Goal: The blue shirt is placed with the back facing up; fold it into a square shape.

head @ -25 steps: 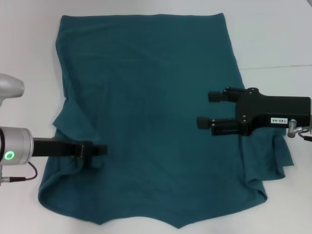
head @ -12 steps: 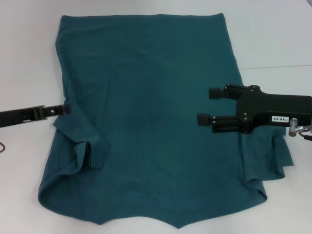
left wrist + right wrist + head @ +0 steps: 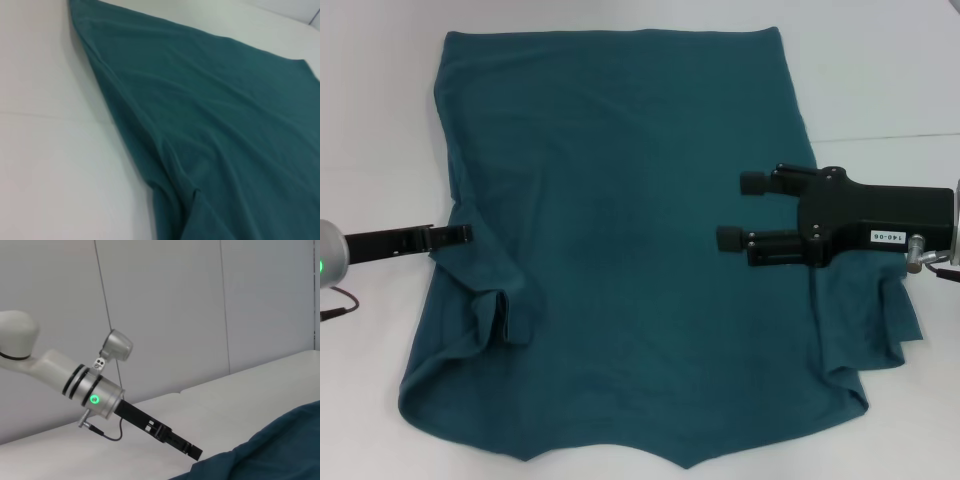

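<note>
Nearest, at 6 o'clock: wavy edge of the blue shirt (image 3: 620,250), spread flat on the white bench (image 3: 880,70), plain side up. Rumpled fold at 8 o'clock, bunched sleeve at 4 o'clock. At 9 o'clock, left hand (image 3: 460,233) low by the shirt's edge, tip just at the cloth; clenched or released, cannot tell. At 3 o'clock, right hand (image 3: 742,211) over the shirt, fingers (image 3: 756,183) parted, released, grasping nothing. Farthest, at 12 o'clock: straight shirt edge.
</note>
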You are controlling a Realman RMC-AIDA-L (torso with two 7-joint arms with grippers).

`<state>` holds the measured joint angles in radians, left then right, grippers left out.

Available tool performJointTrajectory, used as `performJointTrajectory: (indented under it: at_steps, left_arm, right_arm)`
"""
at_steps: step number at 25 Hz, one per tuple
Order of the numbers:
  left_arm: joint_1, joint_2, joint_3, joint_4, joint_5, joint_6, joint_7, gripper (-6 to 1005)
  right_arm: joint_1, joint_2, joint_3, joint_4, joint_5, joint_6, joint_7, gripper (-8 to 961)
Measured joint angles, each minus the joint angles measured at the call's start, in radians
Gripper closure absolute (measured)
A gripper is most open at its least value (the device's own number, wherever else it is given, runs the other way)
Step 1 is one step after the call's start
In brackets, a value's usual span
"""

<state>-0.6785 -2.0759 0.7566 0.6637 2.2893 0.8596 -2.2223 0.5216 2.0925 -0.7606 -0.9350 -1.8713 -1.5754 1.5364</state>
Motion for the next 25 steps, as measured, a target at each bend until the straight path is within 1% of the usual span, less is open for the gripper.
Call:
performJointTrajectory:
  at_steps: [2, 6, 10, 25]
  left_arm:
    - [-0.01, -0.005, 0.005, -0.02, 0.016, -0.035, -0.005, 96]
    - [-0.035, -0.008, 0.005, -0.065, 0.082, -0.099, -0.039, 96]
    - [-0.045, -0.011, 0.004, -0.085, 0.111, -0.132, -0.054, 95]
    - [-0.103, -0.008, 0.005, -0.15, 0.116, -0.129, -0.078, 96]
  right_arm:
    - [0.002, 0.001, 0.0, 0.002, 0.0, 0.0, -0.002, 12]
    - [0.007, 0.001, 0.0, 0.018, 0.001, 0.0, -0.007, 12]
    - [0.009, 0.001, 0.0, 0.025, 0.002, 0.0, -0.017, 12]
    - [0.018, 0.0, 0.0, 0.04, 0.002, 0.008, -0.021, 13]
